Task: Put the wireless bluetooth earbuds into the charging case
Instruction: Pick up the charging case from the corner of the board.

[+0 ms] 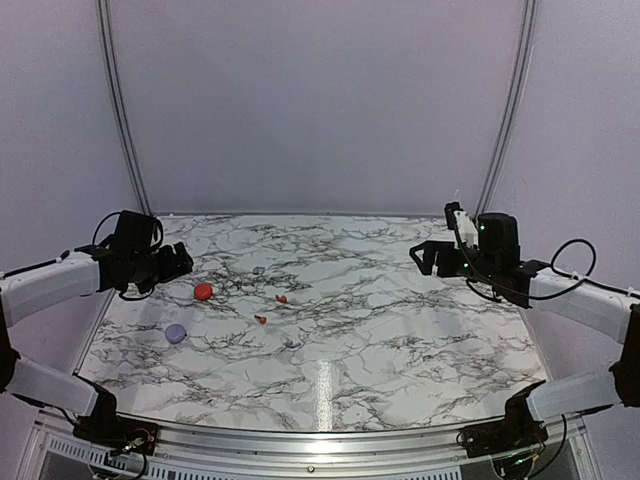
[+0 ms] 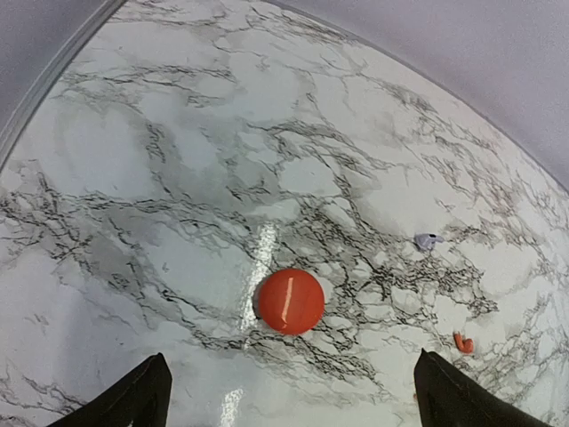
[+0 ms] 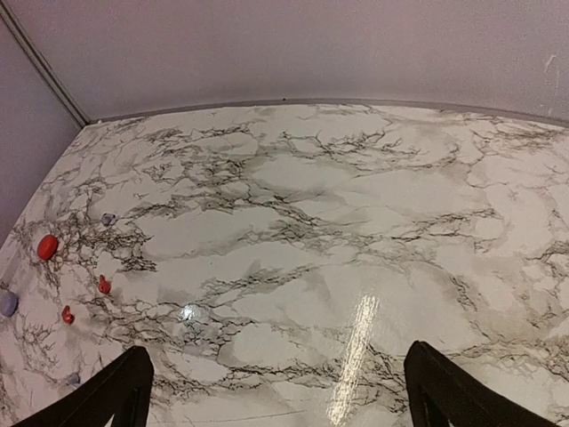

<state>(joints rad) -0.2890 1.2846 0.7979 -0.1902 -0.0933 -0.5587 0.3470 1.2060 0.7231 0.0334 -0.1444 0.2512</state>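
Earbuds (image 1: 281,298), two tiny red pieces, lie bare on the marbled worktop (image 1: 400,340). They sit left of its middle, roughly midway between the far and near edges. The nearer earbud (image 1: 261,319) sits close to the first without touching it. Neither of the earbuds touches anything else.

The round red case (image 1: 203,291) lies flat toward the left edge, apart from both pieces. My left wrist view shows it as a glossy disc. A round lilac case (image 1: 176,333) lies closer to the near left corner, apart from the red one. A small lilac piece (image 2: 428,240) rests to the right of the red case, a little farther back; it is too small for me to tell what it is.

My left hand (image 1: 185,262) hovers above the left edge, just short of the round red case. Its fingers (image 2: 133,400) are spread wide and grip nothing, and the case lies ahead of the gap between them.

My right hand (image 1: 425,258) hangs over the right part of the worktop, toward the far edge, well apart from the earbuds. Its fingers (image 3: 444,391) are likewise spread, with only bare marble showing between them.
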